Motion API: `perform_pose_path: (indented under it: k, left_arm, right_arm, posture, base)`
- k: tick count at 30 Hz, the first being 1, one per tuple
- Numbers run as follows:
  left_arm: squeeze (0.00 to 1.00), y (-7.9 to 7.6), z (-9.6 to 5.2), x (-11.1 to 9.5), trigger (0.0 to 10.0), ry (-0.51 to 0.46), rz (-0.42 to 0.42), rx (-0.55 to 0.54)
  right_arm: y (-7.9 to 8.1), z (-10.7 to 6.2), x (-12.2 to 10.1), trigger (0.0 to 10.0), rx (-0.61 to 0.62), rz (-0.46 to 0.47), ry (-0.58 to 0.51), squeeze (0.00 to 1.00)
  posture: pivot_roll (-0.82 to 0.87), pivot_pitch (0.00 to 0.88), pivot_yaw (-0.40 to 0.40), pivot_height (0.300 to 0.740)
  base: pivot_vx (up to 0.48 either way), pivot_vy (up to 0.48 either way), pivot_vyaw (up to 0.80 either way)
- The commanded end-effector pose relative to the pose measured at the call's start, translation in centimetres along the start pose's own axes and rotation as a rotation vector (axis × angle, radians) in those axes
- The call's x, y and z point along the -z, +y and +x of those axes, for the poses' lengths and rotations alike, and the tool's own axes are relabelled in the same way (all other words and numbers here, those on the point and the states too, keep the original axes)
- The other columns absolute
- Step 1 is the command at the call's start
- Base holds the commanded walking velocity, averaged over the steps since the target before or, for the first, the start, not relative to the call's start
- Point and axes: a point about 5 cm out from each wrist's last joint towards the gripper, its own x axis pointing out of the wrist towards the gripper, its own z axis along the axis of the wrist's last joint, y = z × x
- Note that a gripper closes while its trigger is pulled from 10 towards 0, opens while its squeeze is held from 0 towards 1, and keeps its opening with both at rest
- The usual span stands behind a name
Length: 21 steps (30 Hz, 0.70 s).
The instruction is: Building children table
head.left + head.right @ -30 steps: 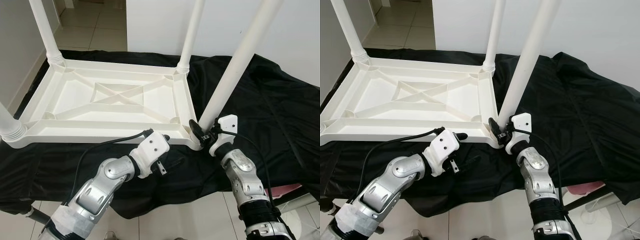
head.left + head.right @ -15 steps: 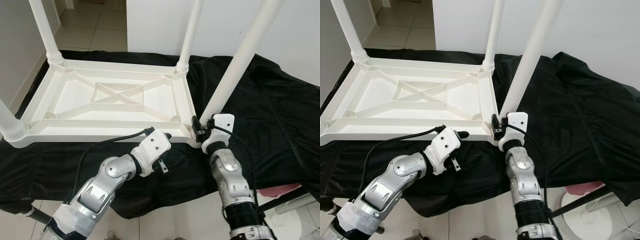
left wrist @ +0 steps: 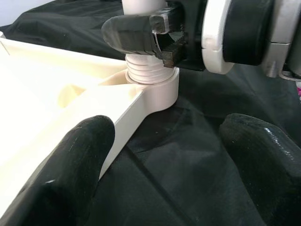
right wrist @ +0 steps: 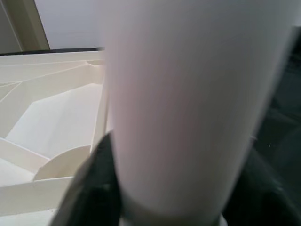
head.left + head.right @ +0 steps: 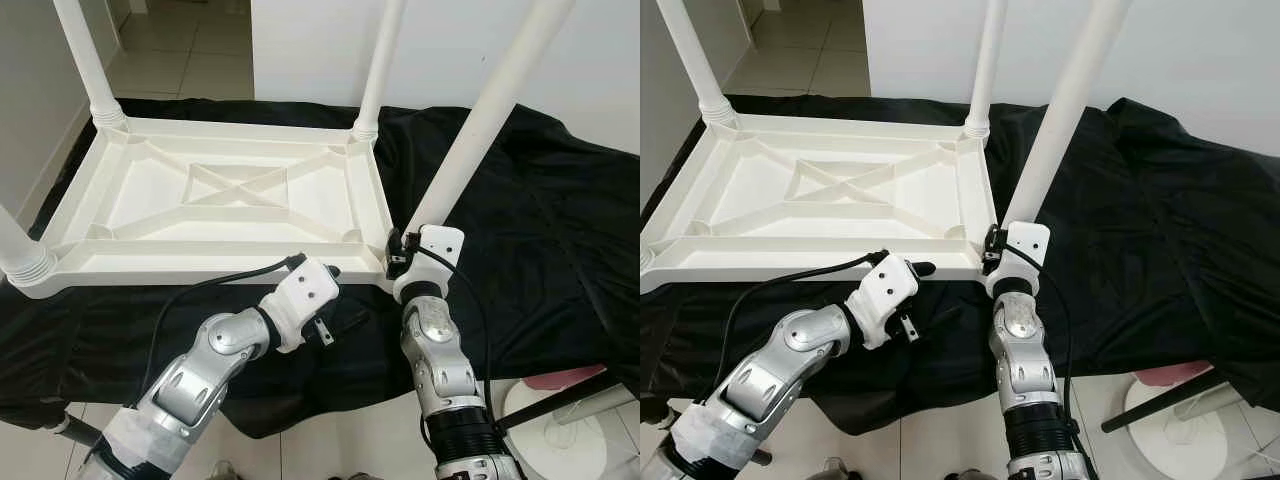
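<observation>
The white plastic table (image 5: 230, 195) lies upside down on a black cloth. Two legs stand at its far corners (image 5: 372, 80) and one at the near left corner (image 5: 18, 250). The fourth leg (image 5: 470, 140) leans in the near right corner socket (image 3: 155, 89). My right gripper (image 5: 398, 262) is shut on this leg's ribbed base (image 3: 146, 70), with one finger (image 4: 101, 188) on each side of it. My left gripper (image 5: 340, 298) is open just in front of the table's near rim, one finger (image 3: 70, 179) by the rim and the other (image 3: 263, 160) over the cloth.
The black cloth (image 5: 540, 230) drapes over the low support and hangs off its front. Tiled floor (image 5: 180, 50) lies beyond, with a white wall (image 5: 600, 70) behind. A pink object (image 5: 570, 385) and a round white base (image 5: 560, 440) sit at lower right.
My right forearm has swung left and stands more upright under the leg's base, still gripping it. The left arm has barely moved.
</observation>
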Motion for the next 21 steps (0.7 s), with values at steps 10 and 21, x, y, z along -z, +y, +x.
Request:
perform_pose_path:
  k: [10, 21]
  left_arm:
    - [0.0, 0.5, -0.2, 0.1, 10.0, -0.002, 0.002, -0.017]
    - [0.0, 2.5, -1.1, 0.3, 10.0, -0.028, -0.105, -0.17]
  right_arm:
    - [-0.9, -0.6, 0.5, 10.0, -0.084, -0.003, -0.019, 1.0]
    - [-1.9, -1.5, 0.5, 10.0, -0.173, -0.029, -0.04, 0.0]
  posture:
    - [0.0, 0.116, -0.067, 0.74]
    - [-0.02, 0.111, -0.075, 0.74]
  base:
    - [0.0, 0.0, 0.0]
    - [0.0, 0.0, 0.0]
